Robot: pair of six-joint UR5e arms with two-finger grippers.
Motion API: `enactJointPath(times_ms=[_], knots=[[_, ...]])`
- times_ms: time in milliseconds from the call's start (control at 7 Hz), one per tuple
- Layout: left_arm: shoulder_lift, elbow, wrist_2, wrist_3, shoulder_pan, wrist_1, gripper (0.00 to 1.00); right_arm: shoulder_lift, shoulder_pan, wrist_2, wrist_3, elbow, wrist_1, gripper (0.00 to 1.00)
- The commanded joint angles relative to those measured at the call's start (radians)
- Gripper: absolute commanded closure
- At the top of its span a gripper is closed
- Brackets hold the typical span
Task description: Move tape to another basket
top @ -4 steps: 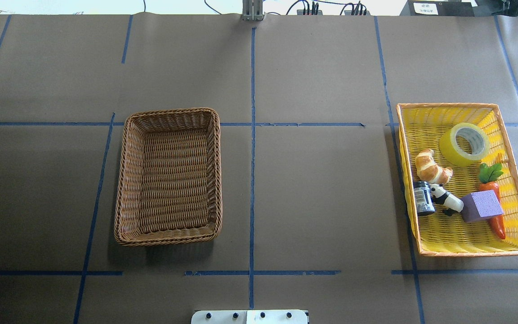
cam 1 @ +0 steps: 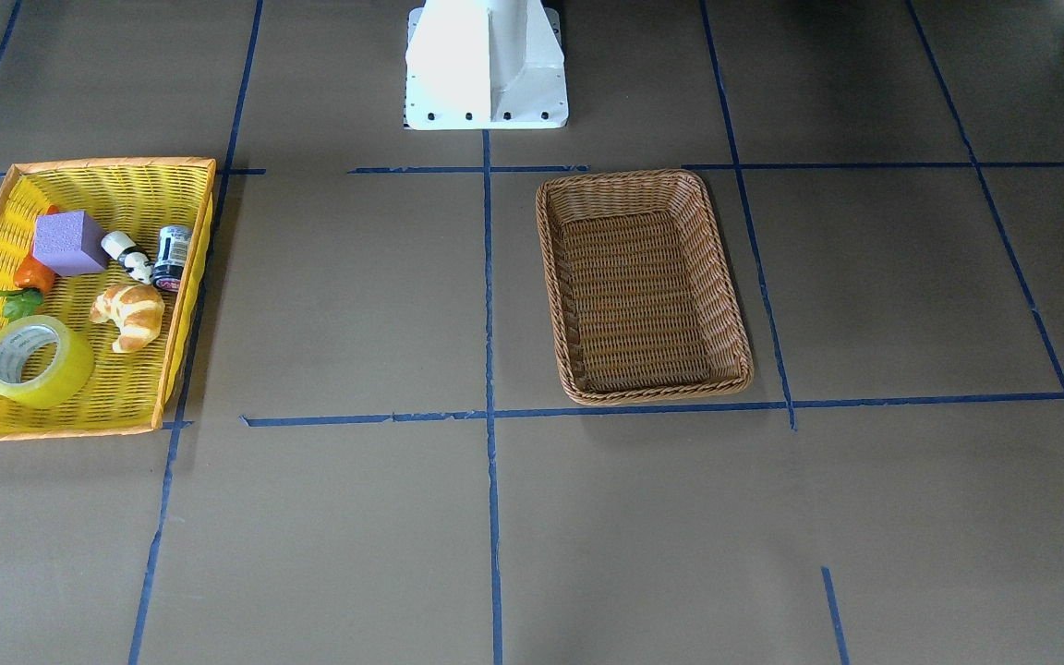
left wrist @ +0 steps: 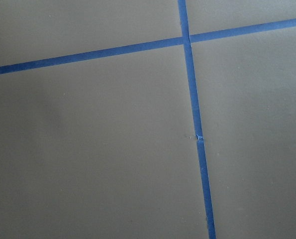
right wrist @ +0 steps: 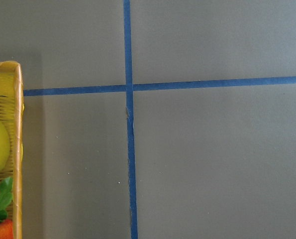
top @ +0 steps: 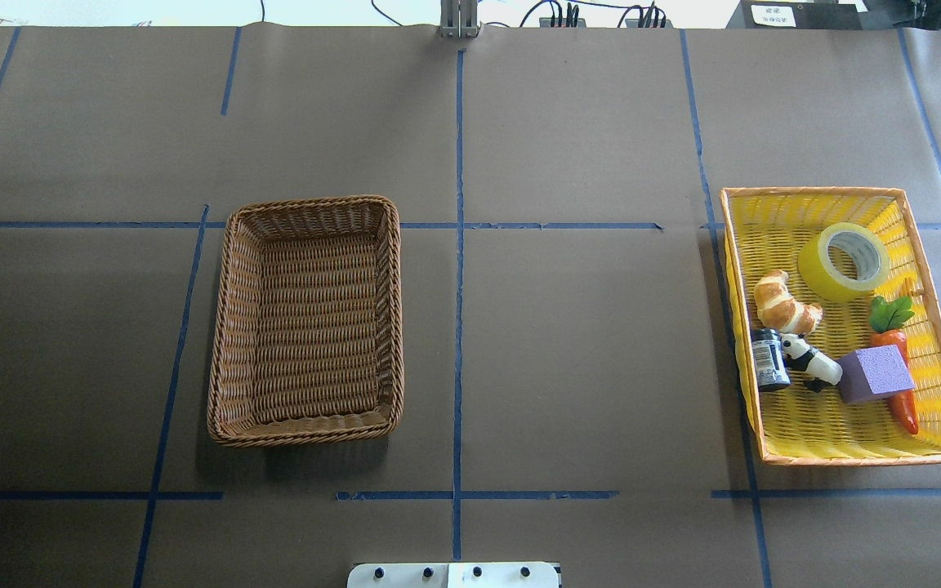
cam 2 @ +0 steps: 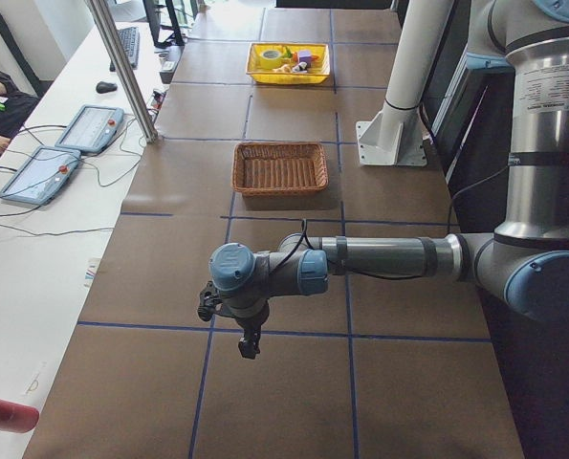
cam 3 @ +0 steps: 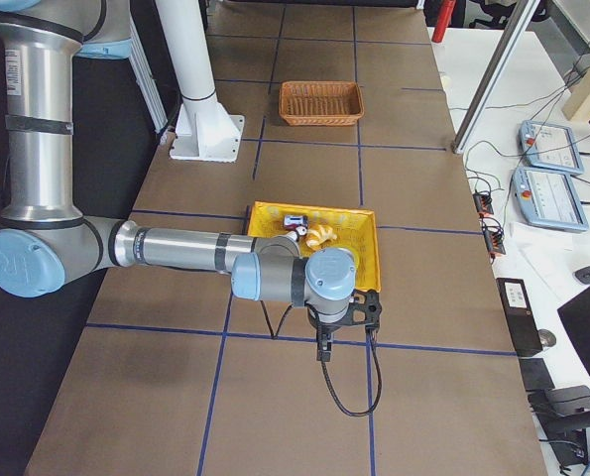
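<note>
left end effector (cam 2: 249,344), right end effector (cam 3: 323,345): aperture unclear, over table (cam 2: 284,392)

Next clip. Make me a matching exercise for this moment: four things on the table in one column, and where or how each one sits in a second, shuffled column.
Things:
1. tape
2. brown basket
3. purple block
4. croissant

Places or states:
A. partly covering the carrot
B. holds nothing, on the robot's left half of the table
C. at the end of the yellow tray farthest from the robot
D. between the tape and the small can

Pairs: 1-C, 2-B, 3-A, 4-D
</note>
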Motion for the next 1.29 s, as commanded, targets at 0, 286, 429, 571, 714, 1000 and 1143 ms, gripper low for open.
enactJointPath(times_ms=[0,286,429,571,714,1000,1143], knots=[[-0.001,0.0,0.0,0.0,0.0,0.0,0.0,0.0,0.0,-0.001,0.004,-0.001,0.0,0.0],[-0.001,-0.002,0.0,0.0,0.0,0.0,0.0,0.013,-0.003,-0.001,0.009,0.007,0.0,0.0],[-0.001,-0.003,-0.002,0.0,0.0,0.0,0.0,0.015,-0.006,-0.001,0.015,0.021,0.0,0.0],[-0.001,-0.003,-0.014,0.0,0.0,0.0,0.0,0.016,-0.018,0.002,0.029,0.056,-0.004,0.0],[-0.001,-0.002,-0.046,-0.001,0.0,0.0,0.0,0.032,-0.07,-0.014,0.059,0.123,-0.006,0.0],[-0.001,-0.003,-0.054,0.0,0.0,0.0,0.0,0.129,-0.156,-0.015,0.075,0.148,-0.015,0.0],[0.0,-0.005,-0.055,0.0,0.0,0.0,0.0,0.145,-0.201,-0.01,0.078,0.154,-0.002,0.0]])
